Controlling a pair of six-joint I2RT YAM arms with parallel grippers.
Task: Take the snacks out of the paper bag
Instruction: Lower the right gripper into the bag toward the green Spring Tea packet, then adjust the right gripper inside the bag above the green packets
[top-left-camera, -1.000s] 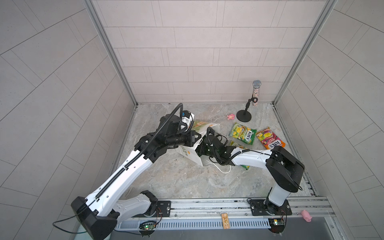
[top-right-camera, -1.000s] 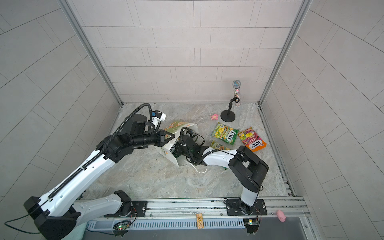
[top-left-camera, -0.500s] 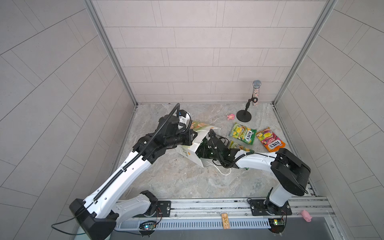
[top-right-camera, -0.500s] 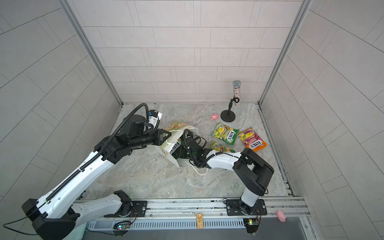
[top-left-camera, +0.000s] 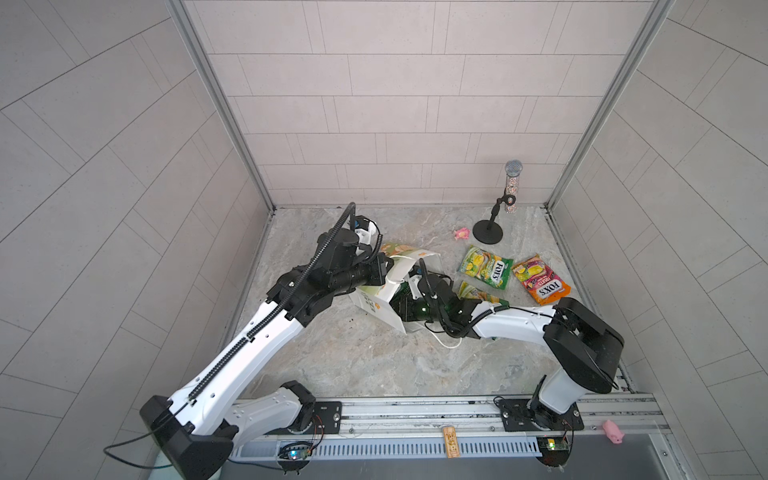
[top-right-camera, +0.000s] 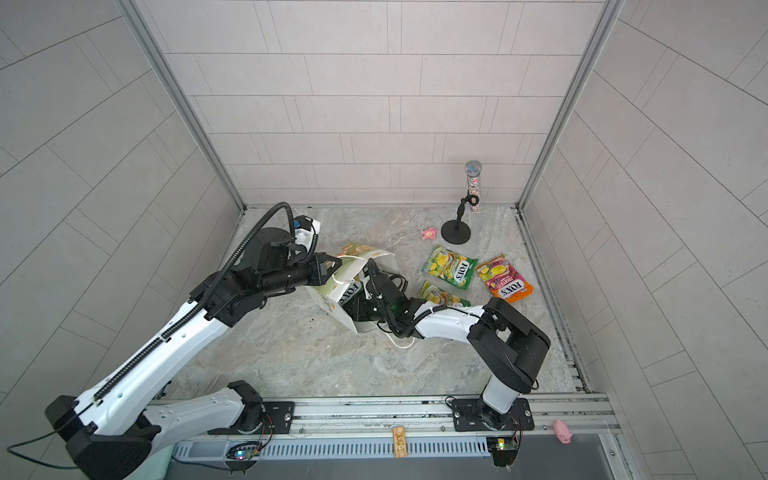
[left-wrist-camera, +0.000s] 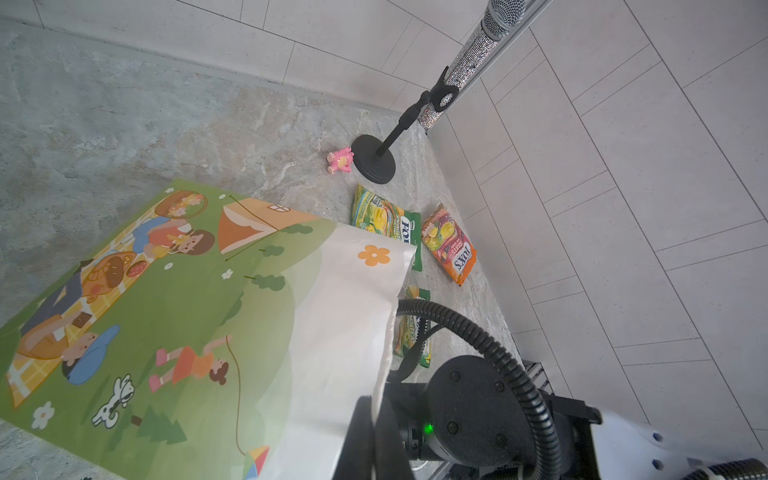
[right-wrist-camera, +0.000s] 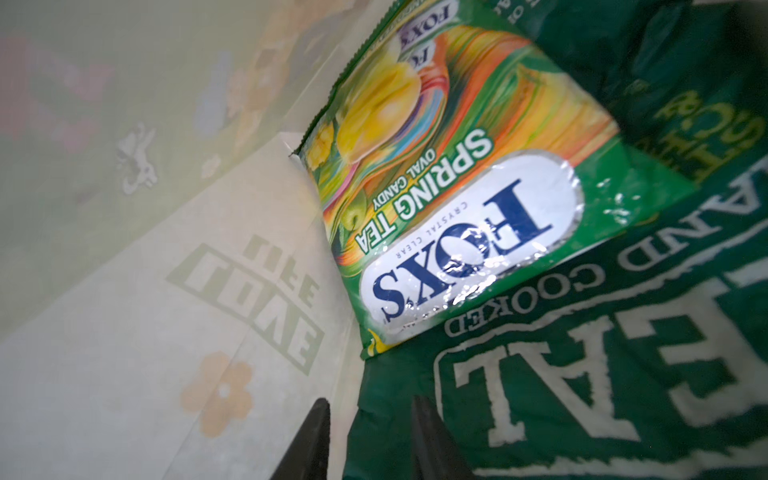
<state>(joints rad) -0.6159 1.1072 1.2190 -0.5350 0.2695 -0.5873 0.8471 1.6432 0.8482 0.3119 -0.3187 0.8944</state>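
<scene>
In both top views the paper bag (top-left-camera: 376, 305) lies on its side at the middle of the frame, with its mouth turned toward the right. The left gripper (top-left-camera: 386, 268) is clamped on the mouth's upper rim, apparently to lift it and hold the opening wide for the right arm (top-left-camera: 511, 322), which reaches in from the right. Three snacks lie outside, right of the bag: a green candy packet (top-left-camera: 485, 272), an orange-red packet (top-left-camera: 540, 284) and a third packet (top-left-camera: 473, 291) partly hidden by that arm. A microphone stand (top-left-camera: 488, 230) and a pink toy (top-left-camera: 461, 234) sit toward the upper right, well apart from the work. The left wrist view shows the fingers (left-wrist-camera: 361, 432) pressed together on the bag's white edge, its picnic-printed side sloping away. The right wrist view looks inside the bag, where a Spring Tea packet (right-wrist-camera: 449, 208) rests on a dark green chips bag (right-wrist-camera: 582, 374). The right gripper (right-wrist-camera: 370, 403) has its jaws partly apart astride the chips bag's edge; whether they pinch it I cannot tell. The Spring Tea packet on top would likely slide if the chips bag is pulled.
</scene>
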